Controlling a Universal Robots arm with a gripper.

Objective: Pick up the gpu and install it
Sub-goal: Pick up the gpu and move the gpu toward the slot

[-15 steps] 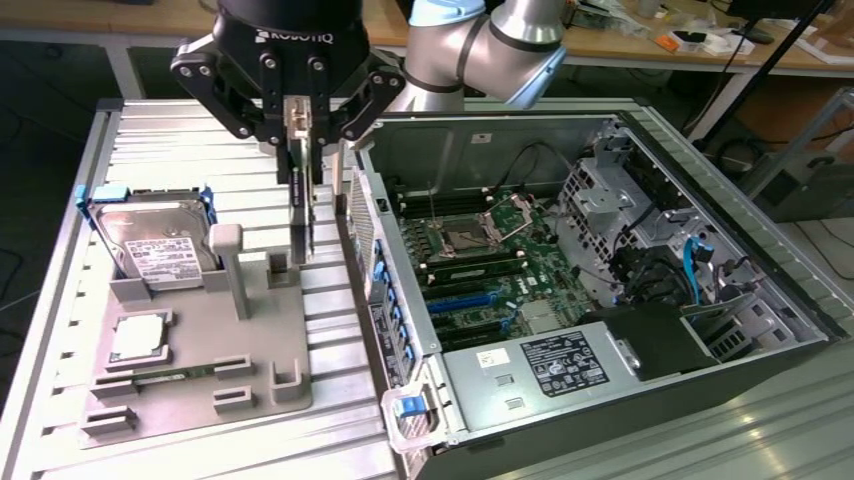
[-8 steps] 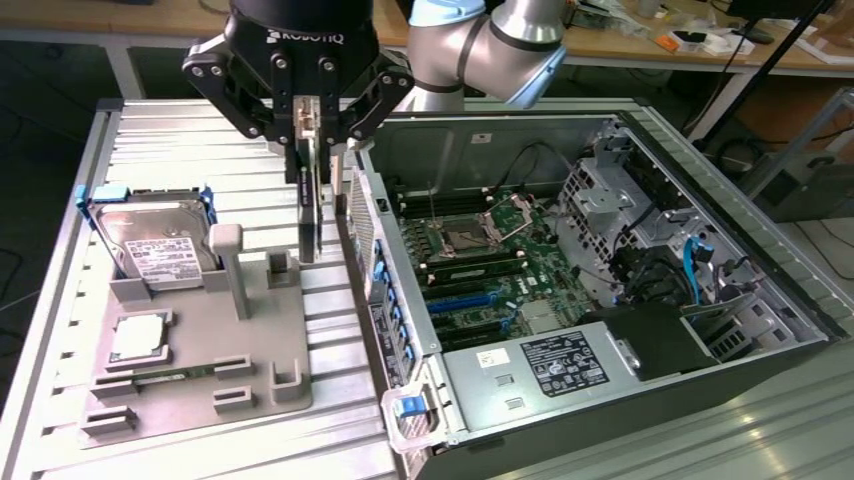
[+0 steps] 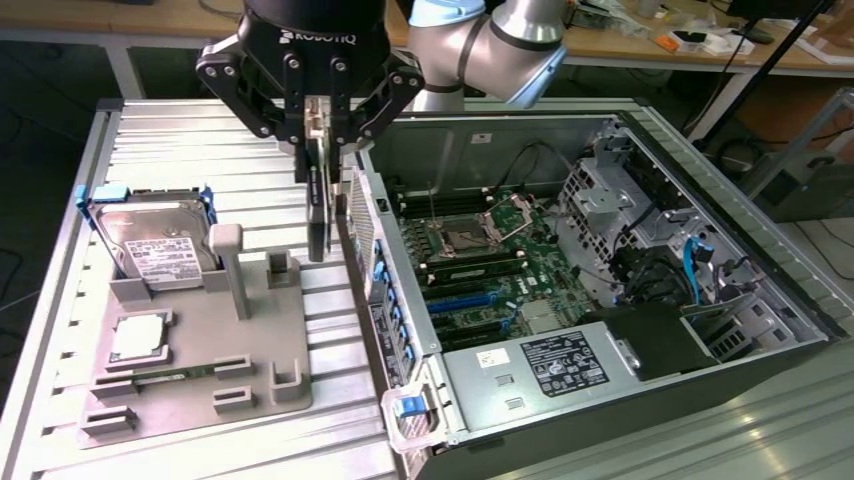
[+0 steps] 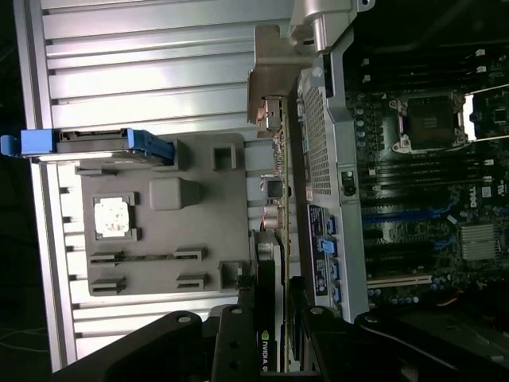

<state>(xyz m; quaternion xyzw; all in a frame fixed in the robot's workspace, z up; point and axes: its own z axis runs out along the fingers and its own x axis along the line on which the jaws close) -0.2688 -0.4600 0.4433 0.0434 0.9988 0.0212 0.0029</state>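
Observation:
The gpu [image 3: 320, 215] is a thin dark card that hangs edge-on and upright from my gripper [image 3: 320, 135], which is shut on its upper edge. It hovers over the gap next to the grey fixture plate [image 3: 200, 330], right beside the outer wall of the open computer case [image 3: 400, 330]. In the wrist view the gpu [image 4: 277, 207] runs as a narrow strip away from my gripper [image 4: 274, 318], with its pale metal bracket [image 4: 274, 79] at the far end. The motherboard [image 3: 487, 270] with its blue slots [image 3: 461, 300] lies exposed inside the case.
On the fixture plate stand a silver hard drive [image 3: 160, 250] in a blue-edged holder, a square processor chip [image 3: 138, 338] and a thin green memory stick [image 3: 167, 375]. The ribbed metal table [image 3: 174, 130] carries both fixture and case. Benches with clutter [image 3: 694, 40] stand behind.

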